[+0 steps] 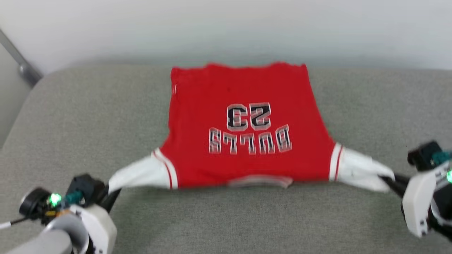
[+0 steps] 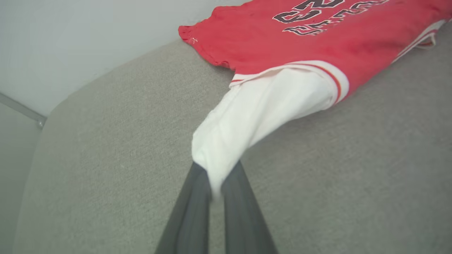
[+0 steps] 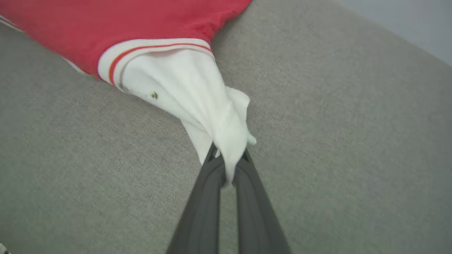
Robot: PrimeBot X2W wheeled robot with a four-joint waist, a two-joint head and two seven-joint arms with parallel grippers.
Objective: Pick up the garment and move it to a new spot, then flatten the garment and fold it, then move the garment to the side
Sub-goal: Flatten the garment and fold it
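You have a red soft-fabric T-shirt [image 1: 247, 88] at the centre of the head view, its short sleeves white, with red-and-white stripe trim at each sleeve seam. The chest print is black lettering and numerals outlined in white. A small dark speck marks the white sleeve in the right wrist view. Around it spreads a grey woven fabric surface [image 1: 226, 218], and across the top a pale off-white wall [image 1: 226, 28]. The left gripper [image 2: 213, 176] and the right gripper [image 3: 227, 165] have dark grey fingers.
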